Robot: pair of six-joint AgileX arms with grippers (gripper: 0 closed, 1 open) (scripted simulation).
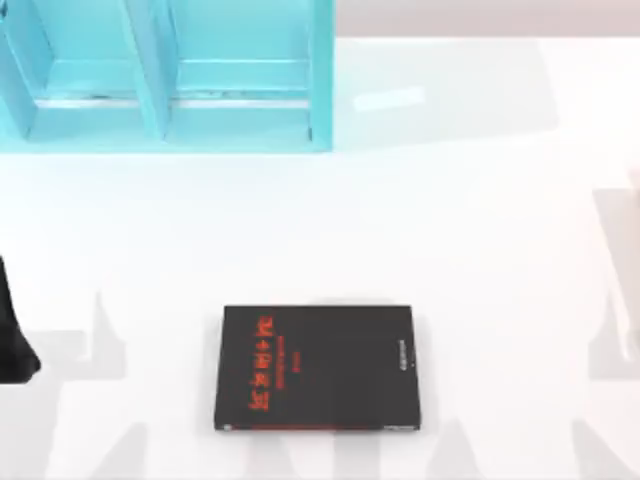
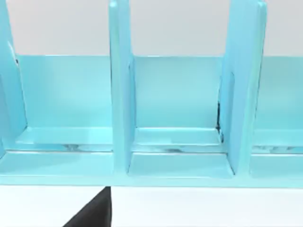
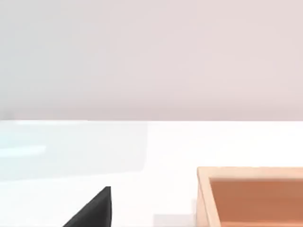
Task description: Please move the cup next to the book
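The black book (image 1: 318, 368) lies flat near the table's front middle, with red lettering along its left side and small pale print near its right. The cup is out of view. My left arm (image 1: 12, 335) stands as a dark shape at the table's left edge, well left of the book. A dark part of my left gripper (image 2: 92, 213) shows in the left wrist view, facing the turquoise shelf unit (image 2: 120, 94). A dark part of my right gripper (image 3: 92, 210) shows in the right wrist view above the white table.
The large turquoise shelf unit (image 1: 165, 75) with upright dividers fills the table's back left. A light wooden open box (image 3: 203, 198) sits near my right gripper. White table surface (image 1: 450, 220) stretches between the shelf and the book.
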